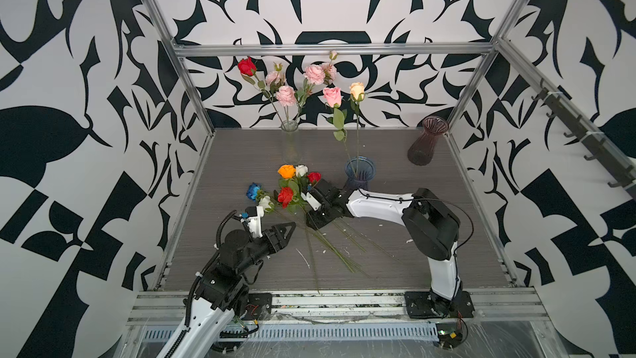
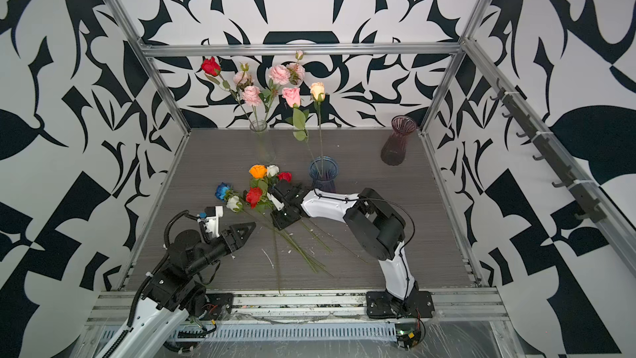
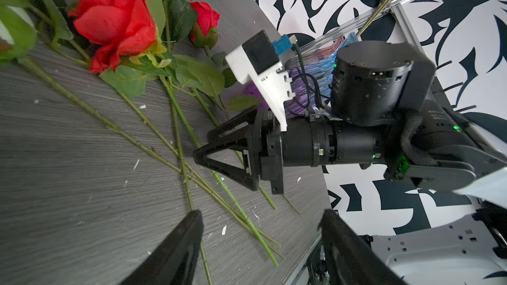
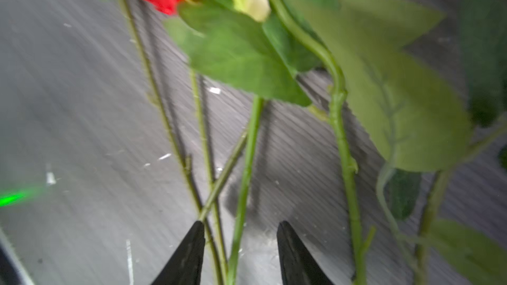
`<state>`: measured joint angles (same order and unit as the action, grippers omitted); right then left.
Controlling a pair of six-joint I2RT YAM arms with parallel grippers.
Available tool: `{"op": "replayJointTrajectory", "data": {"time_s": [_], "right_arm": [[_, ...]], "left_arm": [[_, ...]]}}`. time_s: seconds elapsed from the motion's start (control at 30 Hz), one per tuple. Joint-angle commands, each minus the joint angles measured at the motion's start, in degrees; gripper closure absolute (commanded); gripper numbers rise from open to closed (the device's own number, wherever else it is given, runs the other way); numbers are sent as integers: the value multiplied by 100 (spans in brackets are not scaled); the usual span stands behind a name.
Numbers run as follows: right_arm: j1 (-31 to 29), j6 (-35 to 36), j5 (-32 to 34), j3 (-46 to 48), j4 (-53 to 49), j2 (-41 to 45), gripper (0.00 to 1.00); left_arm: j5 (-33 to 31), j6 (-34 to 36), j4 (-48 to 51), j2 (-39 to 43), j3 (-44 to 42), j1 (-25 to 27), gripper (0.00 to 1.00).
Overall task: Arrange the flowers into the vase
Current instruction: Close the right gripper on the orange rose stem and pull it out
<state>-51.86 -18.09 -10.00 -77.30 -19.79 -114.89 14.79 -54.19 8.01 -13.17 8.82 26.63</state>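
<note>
Loose flowers lie in a pile mid-table: an orange rose point(image 1: 286, 171), a big red rose point(image 1: 285, 196) point(image 3: 115, 20), a blue rose point(image 1: 254, 191) and white ones, with their stems point(image 1: 330, 246) fanning toward the front. My right gripper point(image 1: 311, 223) point(image 2: 278, 223) point(image 4: 241, 223) is down over the stems. Its jaws stand apart around a bright green stem point(image 4: 248, 160) and thinner ones, and neither finger presses on them. My left gripper point(image 1: 292, 225) point(image 3: 260, 212) hovers open and empty just left of the stems. A blue vase point(image 1: 360, 172) holds a pink and a peach rose.
A clear glass vase point(image 1: 289, 132) at the back holds a red rose and pink ruffled blooms. An empty purple vase point(image 1: 428, 139) stands back right. Metal frame posts point(image 1: 192, 91) edge the grey table point(image 1: 413, 270). White flecks dot its surface.
</note>
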Motion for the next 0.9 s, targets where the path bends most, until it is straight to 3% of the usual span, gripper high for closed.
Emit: {"op": "replayJointTrajectory", "data": {"time_s": [0.0, 0.07, 0.23, 0.33, 0.43, 0.87], "right_arm": [[-18, 5, 157, -255, -203, 25, 56], [-18, 15, 131, -281, -223, -20, 61], [-18, 96, 34, -389, -239, 26, 87], [-15, 199, -24, -459, -251, 212, 96], [-18, 302, -123, -537, -253, 456, 100], [-18, 334, -260, -917, -363, 1337, 100]], "left_arm": [[21, 7, -1, 23, -82, -26, 27], [19, 8, -2, 33, -82, -27, 27], [16, 9, 16, 65, -82, -27, 27], [16, 10, 25, 66, -82, -27, 27], [17, 10, 25, 61, -82, -34, 27], [24, 2, 43, 102, -91, -35, 27]]}}
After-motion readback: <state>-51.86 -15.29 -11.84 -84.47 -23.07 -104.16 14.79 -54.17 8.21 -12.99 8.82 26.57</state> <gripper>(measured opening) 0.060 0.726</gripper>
